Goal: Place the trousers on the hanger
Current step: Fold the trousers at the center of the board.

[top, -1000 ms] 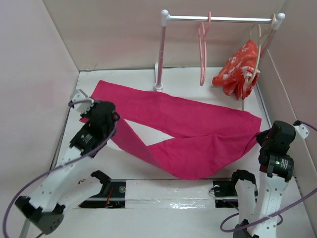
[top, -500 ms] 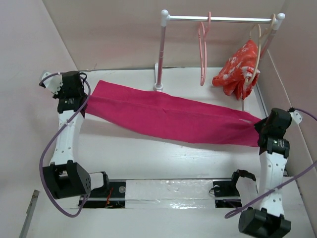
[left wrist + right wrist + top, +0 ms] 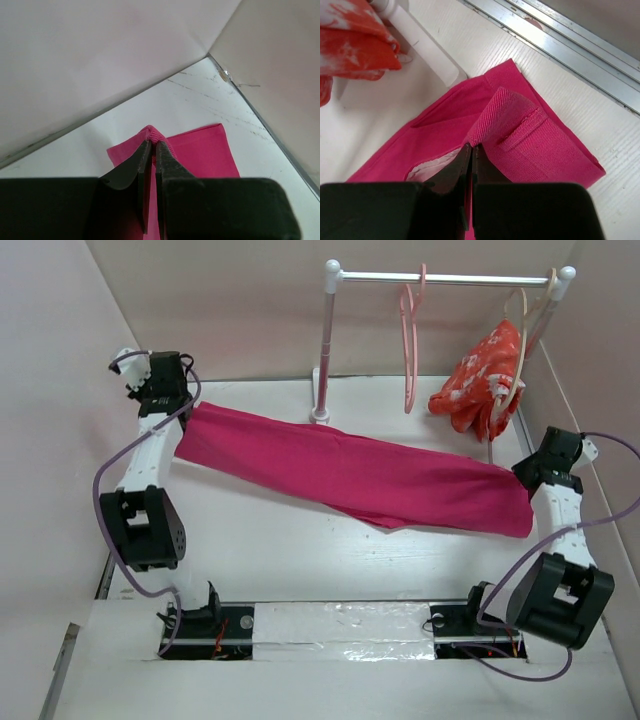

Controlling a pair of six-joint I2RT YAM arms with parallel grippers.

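Trousers [image 3: 350, 475] are stretched as a folded magenta band across the white table [image 3: 260, 545], pinched at the left end by the left gripper [image 3: 152, 146] and at the waistband by the right gripper [image 3: 471, 148]. The salmon-pink hanger [image 3: 409, 350] is hung on the rail [image 3: 450, 279], apart from the cloth

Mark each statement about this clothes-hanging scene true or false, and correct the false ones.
1. The left gripper and right gripper are each shut on the trousers. True.
2. The hanger lies flat beside the trousers. False: it hangs from the rail.
3. The trousers stretch between the two grippers. True.
4. The floral garment hangs at the rail's left-arm end. False: it hangs at the right-arm end.
5. The trousers are draped over the hanger. False: they are apart from it.
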